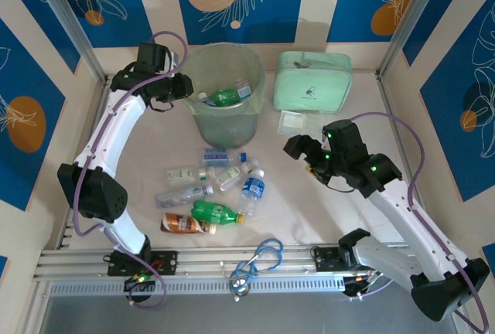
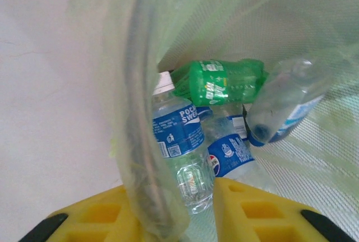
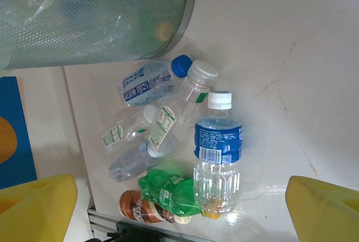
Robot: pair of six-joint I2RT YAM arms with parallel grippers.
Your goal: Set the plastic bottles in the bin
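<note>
we see left gripper (image 1: 184,86) clenched on rim of bin (image 1: 224,125). right gripper (image 1: 300,148) spread wide, nothing held, to right of loose plastic bottles (image 1: 213,195) lying on table (image 1: 309,218) just before bin. green bottle (image 2: 221,82) and clear ones inside. risk, we judge: thin translucent mesh-textured wall flexes, so tug on rim could tip bin. smooth round bottles may roll from pinch.

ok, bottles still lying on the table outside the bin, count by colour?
Outside the translucent pale-green plastic bin:
Clear plastic bottles: 5
Green plastic bottle: 1
Brown-orange plastic bottle: 1
Total: 7
</note>
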